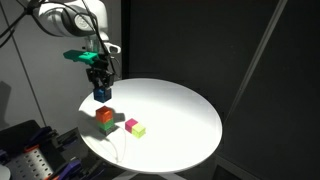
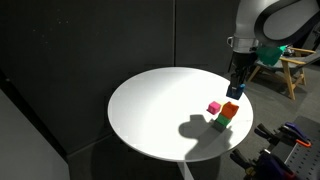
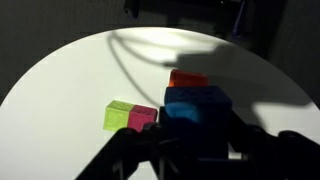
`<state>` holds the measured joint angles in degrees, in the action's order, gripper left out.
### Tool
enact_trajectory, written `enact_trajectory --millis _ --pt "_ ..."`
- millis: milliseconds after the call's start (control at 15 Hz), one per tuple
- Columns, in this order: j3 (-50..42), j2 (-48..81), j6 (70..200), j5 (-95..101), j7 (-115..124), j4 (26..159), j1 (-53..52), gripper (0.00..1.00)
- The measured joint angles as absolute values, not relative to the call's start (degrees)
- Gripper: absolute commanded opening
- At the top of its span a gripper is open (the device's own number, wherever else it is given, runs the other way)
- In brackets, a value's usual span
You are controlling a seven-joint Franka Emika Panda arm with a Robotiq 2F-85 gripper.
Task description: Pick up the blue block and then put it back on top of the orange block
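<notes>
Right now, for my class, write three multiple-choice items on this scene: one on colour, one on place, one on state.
1. The orange block rests on a block coloured: A green, B pink, C white.
2. The blue block is: A on the orange block, B in the gripper, C out of sight.
3. The gripper is: A open, B shut on the blue block, C out of view.
Answers: A, the green block shows beneath it; B, it hangs between the fingers; B, the fingers press its sides.
</notes>
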<state>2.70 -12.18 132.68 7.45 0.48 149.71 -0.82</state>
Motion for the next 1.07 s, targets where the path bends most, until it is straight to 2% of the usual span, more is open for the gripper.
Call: enact_trajectory --millis 1067 --pt "2.68 -13.56 130.83 7.82 5.53 147.8 0.64 0.31"
